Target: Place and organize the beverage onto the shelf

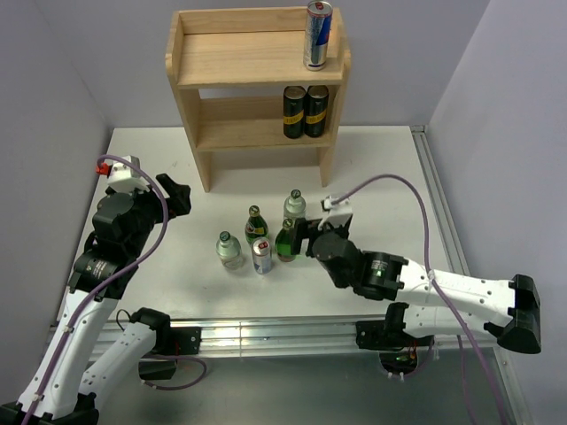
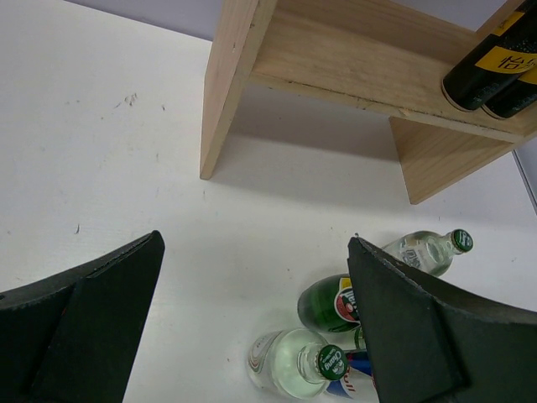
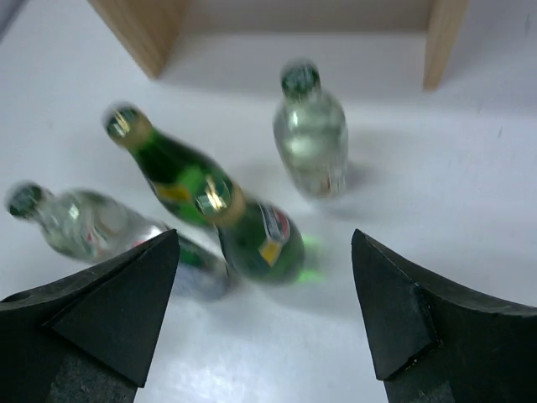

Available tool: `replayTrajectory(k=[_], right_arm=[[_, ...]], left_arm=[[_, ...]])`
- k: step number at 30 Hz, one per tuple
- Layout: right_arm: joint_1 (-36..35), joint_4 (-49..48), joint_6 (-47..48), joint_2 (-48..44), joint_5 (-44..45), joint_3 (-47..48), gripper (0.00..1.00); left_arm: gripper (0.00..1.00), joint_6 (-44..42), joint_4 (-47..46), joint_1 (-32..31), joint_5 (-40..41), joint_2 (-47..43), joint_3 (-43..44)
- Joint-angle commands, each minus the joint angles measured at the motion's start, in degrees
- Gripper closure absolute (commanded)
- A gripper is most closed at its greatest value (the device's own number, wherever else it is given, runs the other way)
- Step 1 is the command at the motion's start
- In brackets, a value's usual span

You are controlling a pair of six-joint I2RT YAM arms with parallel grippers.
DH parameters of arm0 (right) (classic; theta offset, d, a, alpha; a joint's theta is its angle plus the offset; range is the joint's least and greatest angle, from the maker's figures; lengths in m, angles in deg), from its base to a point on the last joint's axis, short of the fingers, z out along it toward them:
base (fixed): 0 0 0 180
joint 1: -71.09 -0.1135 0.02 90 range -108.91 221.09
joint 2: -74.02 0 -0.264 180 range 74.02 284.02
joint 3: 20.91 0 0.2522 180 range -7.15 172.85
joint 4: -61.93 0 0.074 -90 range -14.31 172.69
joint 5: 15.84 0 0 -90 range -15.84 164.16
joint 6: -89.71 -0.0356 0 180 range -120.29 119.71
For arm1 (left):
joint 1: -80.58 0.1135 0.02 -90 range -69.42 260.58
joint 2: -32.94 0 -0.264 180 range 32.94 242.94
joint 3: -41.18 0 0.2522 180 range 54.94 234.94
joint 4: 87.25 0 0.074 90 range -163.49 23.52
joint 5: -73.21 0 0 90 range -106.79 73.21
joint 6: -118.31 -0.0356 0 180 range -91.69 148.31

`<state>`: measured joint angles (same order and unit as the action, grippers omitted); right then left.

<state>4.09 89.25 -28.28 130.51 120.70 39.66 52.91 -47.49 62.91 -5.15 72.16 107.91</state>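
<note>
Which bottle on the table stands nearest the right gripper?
The green bottle right of the can, directly before the right gripper; the others stand farther off.

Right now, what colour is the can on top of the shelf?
The can is silver and blue. It shows best in the top external view.

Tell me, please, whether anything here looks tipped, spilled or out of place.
Nothing stands out. The dark green glass bottles, clear glass bottles and slim silver-and-blue can on the table all stand upright, nothing spilled; another can stands near the light wooden shelf's front right corner.
</note>
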Motion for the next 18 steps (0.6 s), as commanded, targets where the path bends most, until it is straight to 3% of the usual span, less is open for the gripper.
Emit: replayTrajectory(k=[1,6,18], right_arm=[[-1.55,-0.64,-14.0,-2.79,-0.83,-8.38,0.1],[-1.99,-8.01,-17.27,0.97,-5.32,-16.65,0.1],[-1.82,-22.95,-17.28,17.76,-6.73,-17.01,0.09]], left_arm=[[0.02,-1.05,-1.56,0.36,-1.18,-0.38,0.2],[0.01,-0.96,-1.57,0.36,-1.09,-0.38,0.12],[0.01,-0.96,-1.48,0.36,-0.83,0.5,0.03]])
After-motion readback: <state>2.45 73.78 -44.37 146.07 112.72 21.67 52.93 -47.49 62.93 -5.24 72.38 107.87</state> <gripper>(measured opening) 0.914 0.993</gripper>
